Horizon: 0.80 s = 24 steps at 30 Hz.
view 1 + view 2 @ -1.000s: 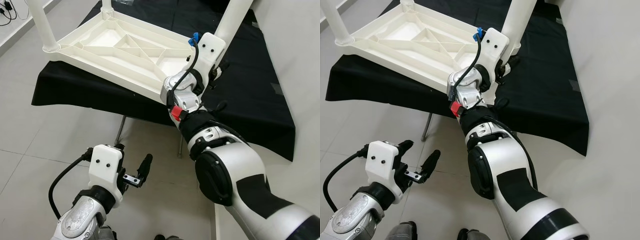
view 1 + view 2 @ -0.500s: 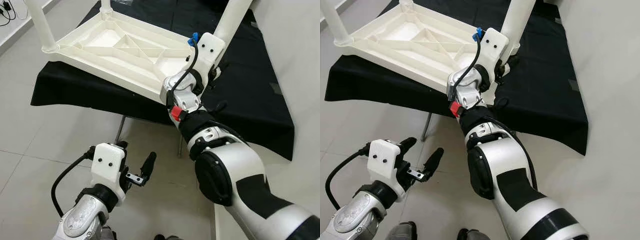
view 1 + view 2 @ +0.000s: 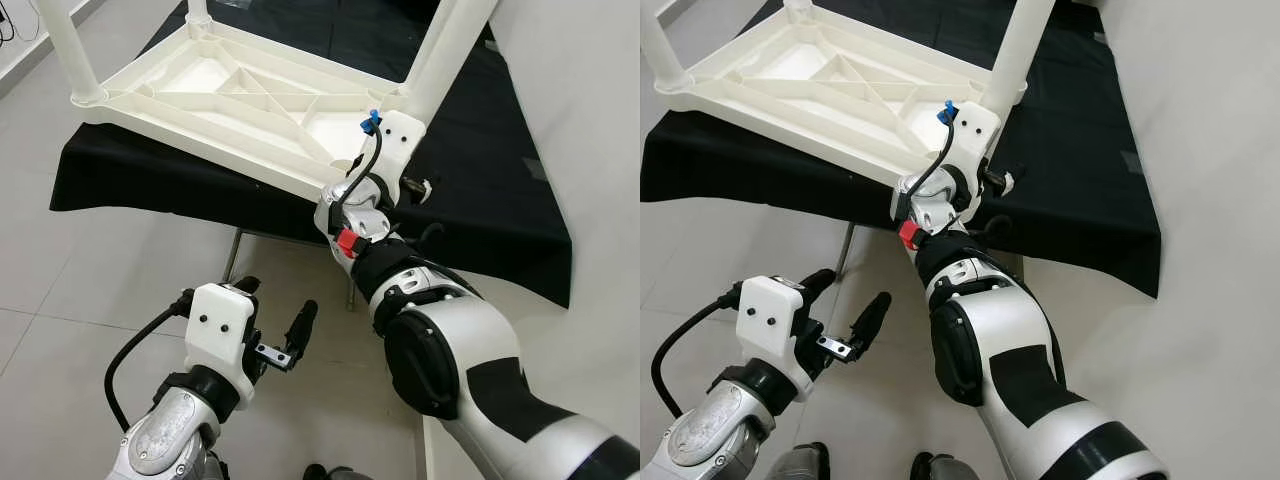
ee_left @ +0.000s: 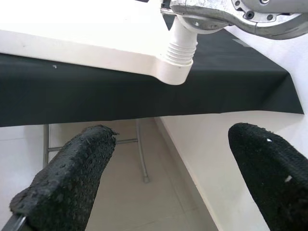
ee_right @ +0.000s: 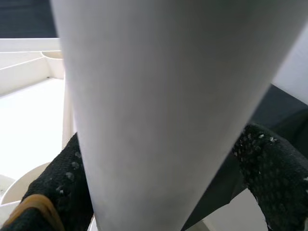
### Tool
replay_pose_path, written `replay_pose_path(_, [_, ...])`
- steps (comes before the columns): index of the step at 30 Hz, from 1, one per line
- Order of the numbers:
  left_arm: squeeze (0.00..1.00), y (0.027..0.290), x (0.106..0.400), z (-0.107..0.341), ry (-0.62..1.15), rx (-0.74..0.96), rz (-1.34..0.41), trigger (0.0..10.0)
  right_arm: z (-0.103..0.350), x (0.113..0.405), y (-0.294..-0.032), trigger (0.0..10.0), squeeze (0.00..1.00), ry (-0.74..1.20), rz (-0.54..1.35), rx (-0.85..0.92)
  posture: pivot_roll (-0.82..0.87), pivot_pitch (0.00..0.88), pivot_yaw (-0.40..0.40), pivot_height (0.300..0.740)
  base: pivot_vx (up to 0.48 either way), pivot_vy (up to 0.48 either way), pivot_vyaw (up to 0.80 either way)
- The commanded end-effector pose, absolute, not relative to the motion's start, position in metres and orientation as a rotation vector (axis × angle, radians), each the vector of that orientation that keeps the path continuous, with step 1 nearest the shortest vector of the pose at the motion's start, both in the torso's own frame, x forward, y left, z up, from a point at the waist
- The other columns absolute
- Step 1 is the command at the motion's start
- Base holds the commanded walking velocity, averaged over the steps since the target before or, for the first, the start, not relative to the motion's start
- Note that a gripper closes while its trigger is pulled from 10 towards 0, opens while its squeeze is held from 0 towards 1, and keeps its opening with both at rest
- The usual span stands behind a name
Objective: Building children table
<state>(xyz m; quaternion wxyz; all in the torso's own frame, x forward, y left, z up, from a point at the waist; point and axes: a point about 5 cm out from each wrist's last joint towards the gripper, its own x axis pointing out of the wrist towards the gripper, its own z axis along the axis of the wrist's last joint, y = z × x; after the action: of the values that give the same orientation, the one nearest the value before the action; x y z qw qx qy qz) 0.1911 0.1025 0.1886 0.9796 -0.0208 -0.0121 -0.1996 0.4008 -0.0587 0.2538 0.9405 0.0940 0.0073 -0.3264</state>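
The right gripper has its fingers open around a white table leg near its socket on the upturned tabletop: rigid, light, smooth plastic. The left gripper hangs open.

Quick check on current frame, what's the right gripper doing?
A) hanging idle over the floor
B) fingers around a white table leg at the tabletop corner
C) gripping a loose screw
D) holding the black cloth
B: the right gripper has a black finger on each side of the white table leg, down by the corner of the upturned tabletop; the left gripper hangs open above the floor.
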Motion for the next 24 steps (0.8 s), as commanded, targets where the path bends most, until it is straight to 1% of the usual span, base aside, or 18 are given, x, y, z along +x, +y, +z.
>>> replay_pose_path(1, [0.0, 0.101, 0.19, 0.185, -0.012, -0.036, -0.416, 10.0, 0.252, 0.401, -0.056, 10.0, 0.0, 0.031, -0.647, 0.213, 0.2, 0.197, -0.175, 0.74, 0.0, 0.0, 0.0])
replay_pose_path(24, [0.0, 0.102, 0.191, 0.183, -0.011, -0.03, -0.413, 10.0, 0.245, 0.402, -0.042, 10.0, 0.0, 0.046, -0.472, 0.271, 0.19, 0.199, -0.171, 0.74, 0.0, 0.0, 0.0])
